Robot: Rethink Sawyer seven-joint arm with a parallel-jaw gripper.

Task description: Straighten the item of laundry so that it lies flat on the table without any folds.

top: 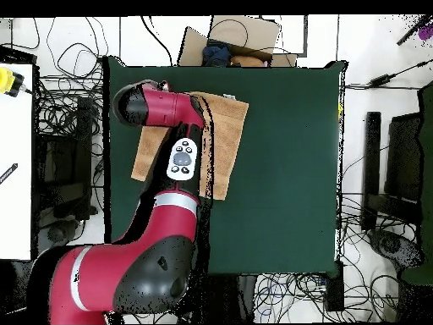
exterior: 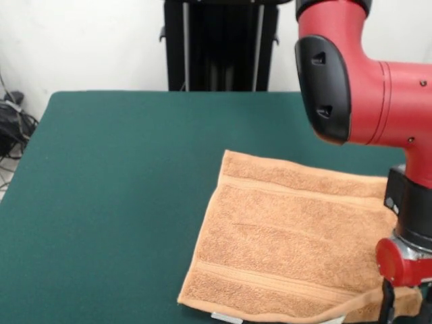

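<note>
The orange-tan towel point(exterior: 290, 243) lies on the dark green table point(exterior: 121, 169) at the near right in the front view, mostly spread out. A narrow strip along its near right edge looks turned up. Small white tags point(exterior: 226, 316) show at its near edge. My gripper point(exterior: 397, 305) hangs from the red arm over the towel's near right corner, cut off by the picture's edge. In the overhead view the towel point(top: 227, 127) lies near the table's point(top: 287, 169) top left, with the arm covering its middle and hiding the gripper.
The black pedestal point(exterior: 219, 44) stands behind the table's far edge. Cables point(exterior: 13, 128) lie on the floor at the left. Overhead, a cardboard box point(top: 241, 38) sits beyond the table, and a white surface point(top: 17, 161) stands at the left.
</note>
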